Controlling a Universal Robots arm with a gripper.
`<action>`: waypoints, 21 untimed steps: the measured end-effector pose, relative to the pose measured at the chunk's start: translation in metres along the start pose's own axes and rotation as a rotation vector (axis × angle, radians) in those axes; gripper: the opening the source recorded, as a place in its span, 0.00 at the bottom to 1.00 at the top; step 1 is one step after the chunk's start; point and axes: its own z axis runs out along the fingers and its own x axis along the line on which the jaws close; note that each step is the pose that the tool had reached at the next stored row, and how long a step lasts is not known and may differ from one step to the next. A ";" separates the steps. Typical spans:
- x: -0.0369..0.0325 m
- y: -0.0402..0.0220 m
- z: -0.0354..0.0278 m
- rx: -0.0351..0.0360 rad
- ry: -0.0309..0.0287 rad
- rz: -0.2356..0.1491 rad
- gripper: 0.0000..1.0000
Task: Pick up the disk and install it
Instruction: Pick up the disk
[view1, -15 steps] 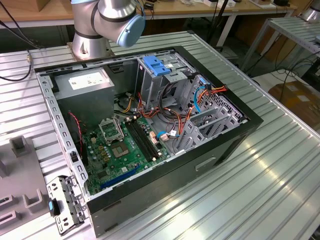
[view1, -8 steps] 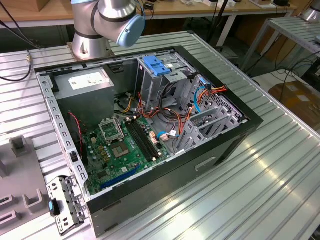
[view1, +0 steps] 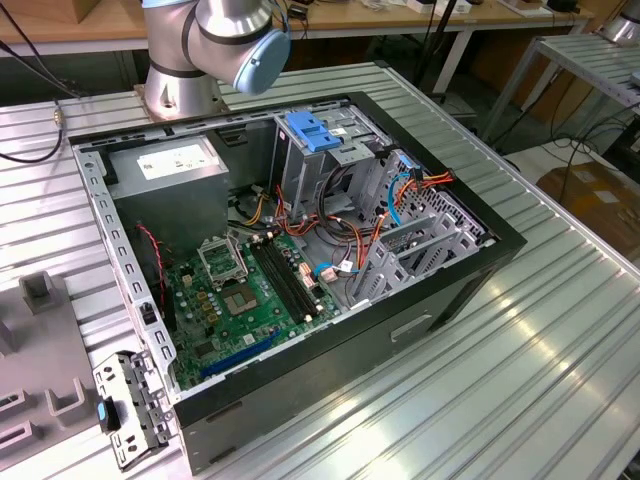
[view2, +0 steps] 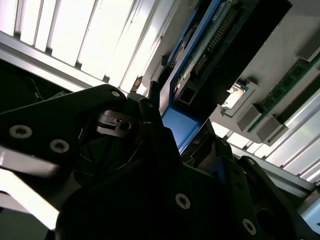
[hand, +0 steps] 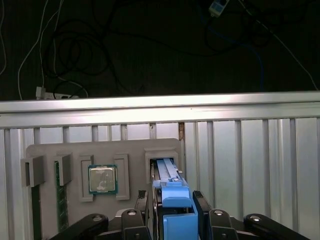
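White sticker (view1: 175, 158) on the power-supply box (view1: 168, 190): print too small to read. The exterior view has the open computer case (view1: 330, 375) with motherboard (view1: 240, 300) and blue latch (view1: 315, 132); the first wrist view has the grey holder (hand: 70, 150) on the slatted table (hand: 250, 150), with a processor chip (hand: 102, 179) and memory stick (hand: 61, 200) in its pockets. The disk (hand: 166, 170) stands on edge in the holder slot just beside the chip pocket, and my gripper (hand: 175, 202) is part open around its blue rail, one finger on each side.
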 end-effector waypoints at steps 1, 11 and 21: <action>0.0000 0.0000 0.0000 0.0001 0.0000 0.000 0.48; 0.0000 0.0000 0.0002 0.0000 0.0001 0.000 0.37; 0.0000 0.0000 0.0004 0.0000 0.0000 -0.002 0.37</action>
